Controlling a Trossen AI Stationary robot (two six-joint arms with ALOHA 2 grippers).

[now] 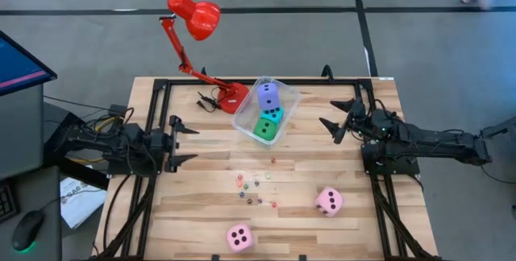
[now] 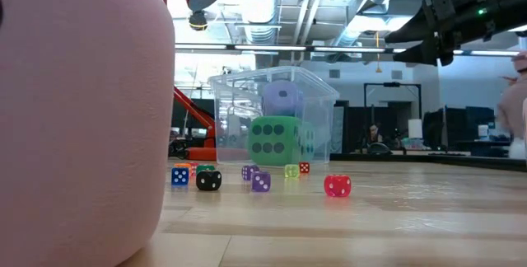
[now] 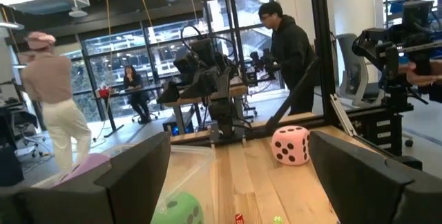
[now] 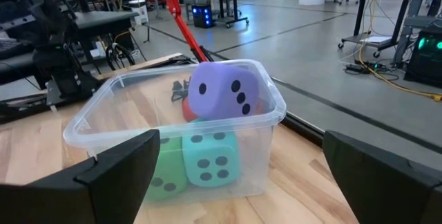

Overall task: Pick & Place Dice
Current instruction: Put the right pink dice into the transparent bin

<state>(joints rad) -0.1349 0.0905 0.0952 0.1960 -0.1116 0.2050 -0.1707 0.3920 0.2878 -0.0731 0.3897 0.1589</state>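
Three soft cubes already stacked in the clear plastic tub (image 1: 288, 98): purple-blue die (image 1: 268, 95) on top, green die (image 1: 264, 128) and cyan die (image 1: 275, 114) below. Still loose on the wooden worktop (image 1: 193, 188): two soft pink dice (image 1: 328, 201) (image 1: 239, 237) and a scatter of tiny coloured dice (image 1: 256, 187). Right hand (image 1: 335, 124), fingers apart and empty, raised beside the tub and seemingly nearer the right-hand pink die; left hand (image 1: 184, 142), also spread and empty, idle at the left edge.
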